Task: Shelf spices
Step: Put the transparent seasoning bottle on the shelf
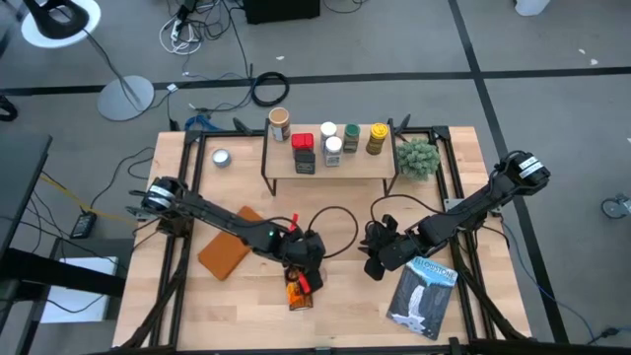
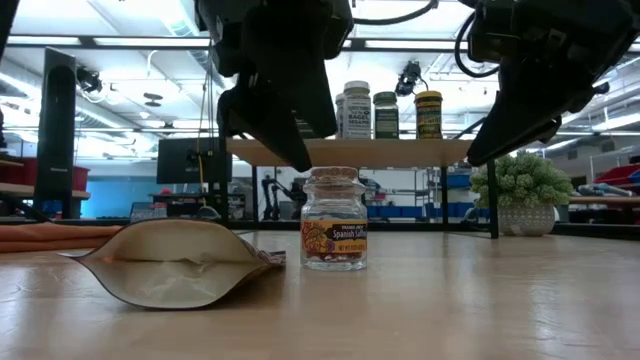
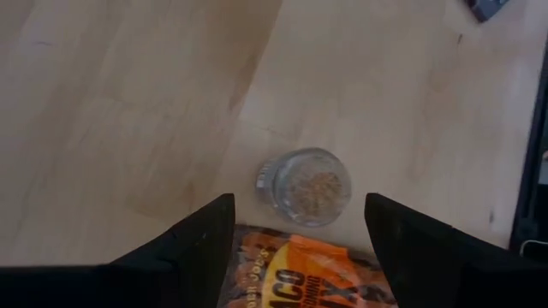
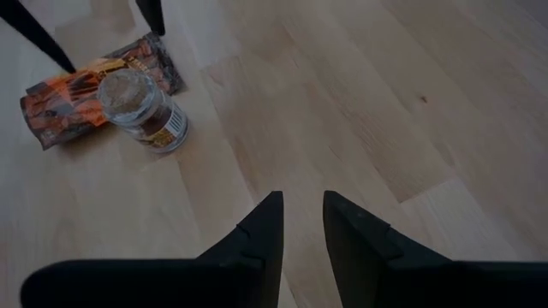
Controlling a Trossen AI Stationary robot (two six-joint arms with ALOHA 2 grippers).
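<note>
Left wrist view: the left gripper (image 3: pixel 298 248) hangs spread wide above the cork-topped saffron jar (image 3: pixel 310 186), which stands on the table (image 3: pixel 128 103) touching the flat orange packet (image 3: pixel 300 278). Over on the right, the right gripper (image 4: pixel 301 224) hovers nearly pressed together, holding nothing, well apart from the jar.

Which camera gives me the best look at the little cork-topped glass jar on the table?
The low view: the glass jar stands upright in side profile with its label readable, beside the packet. The left wrist view shows only its top, between the open left claw's fingers. The right wrist view shows it angled; the high view barely shows it.
</note>
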